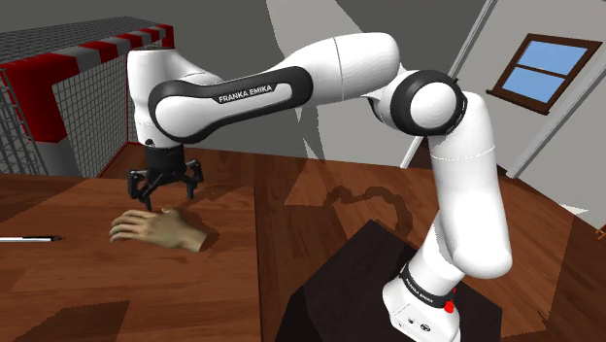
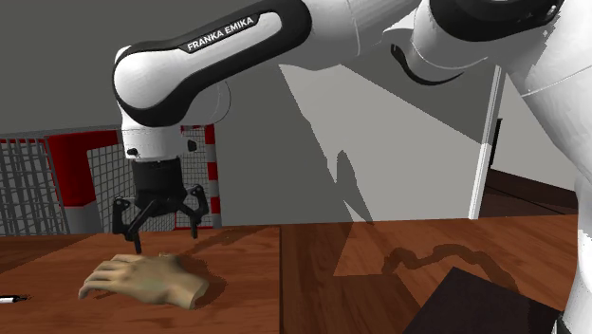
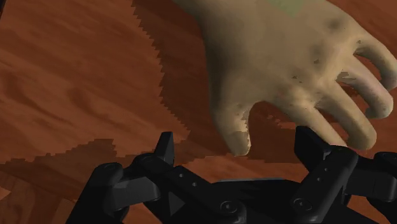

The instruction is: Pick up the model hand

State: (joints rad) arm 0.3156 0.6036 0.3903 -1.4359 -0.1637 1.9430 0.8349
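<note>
A pale, skin-coloured model hand [image 1: 160, 229] lies palm down on the brown wooden surface [image 1: 233, 282], fingers pointing toward the shoulder view's left. It also lies flat in the second exterior view [image 2: 147, 279]. My black gripper [image 1: 167, 192] hangs open just above its far side, fingers pointing down and not touching it [image 2: 163, 237]. In the wrist view the model hand [image 3: 286, 57] sits ahead of the gripper [image 3: 238, 149]. Its thumb tip reaches into the gap between the two spread fingers, with wood showing on both sides.
A thin white pen-like object [image 1: 29, 238] lies on the wood at the shoulder view's left edge. A red-and-white framed mesh cage [image 1: 68, 97] stands behind the work area. The dark stand [image 1: 340, 282] is at the lower right, with a window [image 1: 544, 70] on the far wall.
</note>
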